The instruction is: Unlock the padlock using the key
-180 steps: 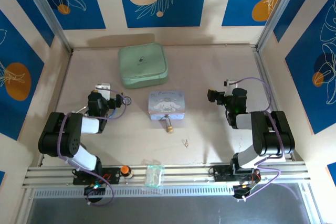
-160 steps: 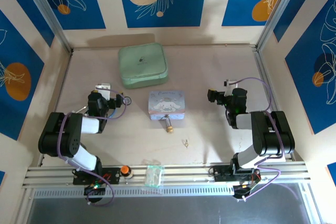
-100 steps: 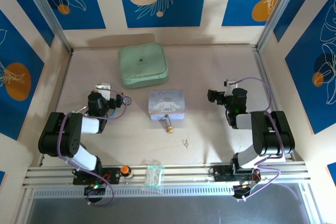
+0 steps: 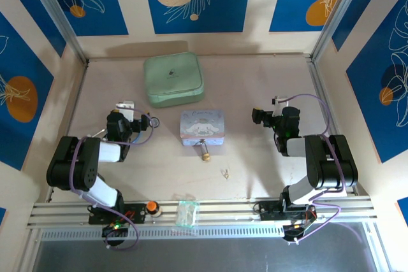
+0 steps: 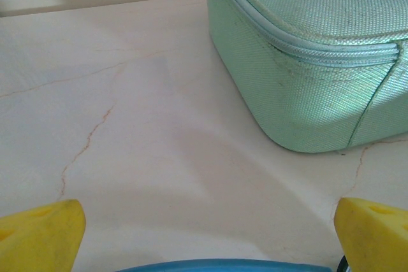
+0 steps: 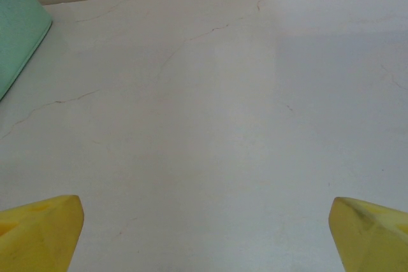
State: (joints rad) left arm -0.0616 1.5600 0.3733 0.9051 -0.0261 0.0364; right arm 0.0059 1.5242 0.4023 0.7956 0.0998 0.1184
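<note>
The tiny brass padlock [image 4: 204,155] lies on the table just in front of the lavender tin [image 4: 203,126]. A very small silvery key [image 4: 225,173] rests a little to the right of the padlock and nearer the arms. My left gripper [image 4: 125,106] sits low on the left, well away from both; in its wrist view the left gripper [image 5: 207,240] is open, yellow fingertips [image 5: 38,237] wide apart over the table. On the right, my right gripper [image 4: 278,101] is likewise far from the key; the right gripper [image 6: 205,234] is open, with nothing between its fingertips [image 6: 373,230].
A mint-green zipped case [image 4: 173,79] stands at the back centre-left, close ahead of the left gripper as the green case [image 5: 306,49]. An orange button [image 4: 152,206] and a clear plastic piece [image 4: 187,213] sit on the front rail. Walls enclose the table.
</note>
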